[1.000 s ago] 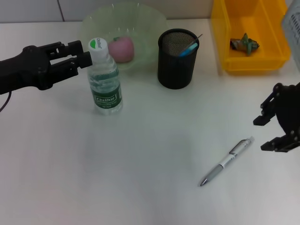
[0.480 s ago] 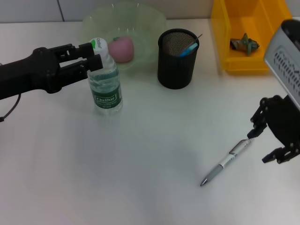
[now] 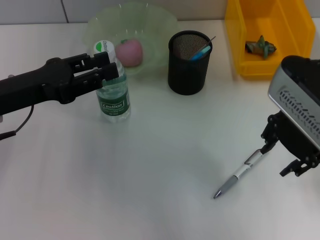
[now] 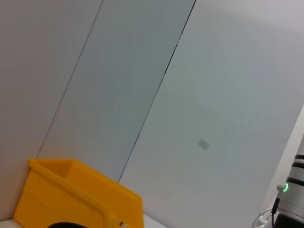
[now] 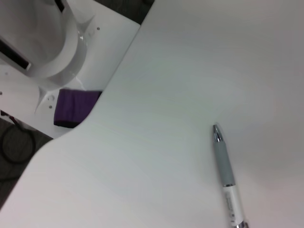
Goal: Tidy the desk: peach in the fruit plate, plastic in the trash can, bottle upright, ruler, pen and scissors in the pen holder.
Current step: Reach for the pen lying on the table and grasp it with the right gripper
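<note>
Basically the pen (image 3: 242, 172) is the open item: silver and white, lying flat on the desk (image 3: 150, 190) toward the right front, tip toward the robot, clip end angled away to the right. Looks light, rigid, with a smooth round barrel, so I'd expect it to roll or skid under a sideways nudge. My pick is the mid-barrel, jaws closing across the pen's axis, low enough to pinch rather than push. The grey grip section near the tip shows clearly in the right wrist view and may give more friction than the white part.

Right tool (image 3: 283, 153) hangs over the clip end, fingers part open, nothing in them. One finger overlaps the pen's end in the view; can't tell how high it is or if it's touching.

Water bottle (image 3: 112, 86) stands upright at left back, label readable, white and green cap on. Left tool (image 3: 107, 70) is above and in front of its neck, not clamping the bottle.

Black mesh pen holder (image 3: 189, 62) sits well apart from the pen, back centre, something blue already poking out. Peach (image 3: 129, 52) is in the pale green fruit plate (image 3: 155, 22) behind the bottle. Yellow bin (image 3: 265, 67) at right back has a crumpled scrap in it.
</note>
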Action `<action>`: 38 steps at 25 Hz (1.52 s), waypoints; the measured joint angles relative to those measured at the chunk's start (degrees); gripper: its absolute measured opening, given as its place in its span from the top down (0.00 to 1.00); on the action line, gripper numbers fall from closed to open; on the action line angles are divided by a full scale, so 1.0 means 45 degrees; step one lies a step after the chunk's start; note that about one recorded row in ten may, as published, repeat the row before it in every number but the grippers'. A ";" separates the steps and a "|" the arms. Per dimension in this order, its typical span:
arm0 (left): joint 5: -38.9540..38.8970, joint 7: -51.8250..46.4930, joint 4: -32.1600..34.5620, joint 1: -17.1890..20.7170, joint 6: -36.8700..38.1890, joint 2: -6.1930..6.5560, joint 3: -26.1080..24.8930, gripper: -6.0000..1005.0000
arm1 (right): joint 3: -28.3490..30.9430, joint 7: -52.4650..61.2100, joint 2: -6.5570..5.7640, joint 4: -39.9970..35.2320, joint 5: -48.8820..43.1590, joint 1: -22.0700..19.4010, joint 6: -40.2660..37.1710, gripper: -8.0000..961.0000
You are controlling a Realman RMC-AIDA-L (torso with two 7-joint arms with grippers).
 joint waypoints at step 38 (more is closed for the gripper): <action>0.0033 0.0010 -0.0031 0.0283 -0.0006 0.0068 -0.0018 0.51 | -0.2108 -0.0344 0.0103 0.2544 0.0268 0.0124 0.2938 0.49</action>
